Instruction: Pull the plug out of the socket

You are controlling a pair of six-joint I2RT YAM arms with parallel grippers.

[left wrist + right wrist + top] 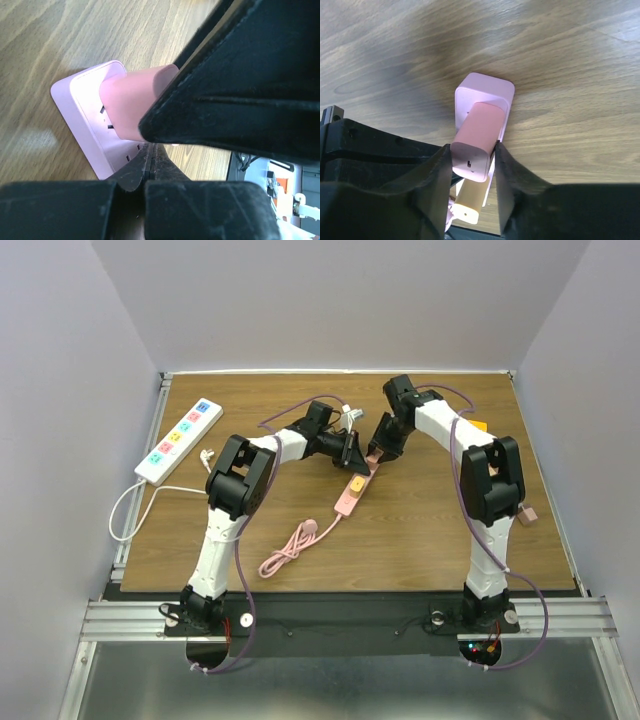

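Note:
A pink power strip (350, 495) lies mid-table, also in the left wrist view (80, 117) and the right wrist view (485, 85). A pink plug (477, 132) stands in its far end, with a yellow plug (470, 202) beside it. My right gripper (472, 150) has its fingers on both sides of the pink plug, which sits in the strip. My left gripper (150, 150) is shut and empty, its tips resting on the pink strip beside the pink plug (130, 105). The long white power strip (180, 440) with coloured outlet faces lies far left, away from both grippers.
The pink strip's cord (290, 548) coils toward the near edge. A small white plug (207, 457) lies beside the white strip, whose thin cord (125, 505) loops off the left edge. A small orange object (478, 425) and a pinkish block (527, 517) lie at the right.

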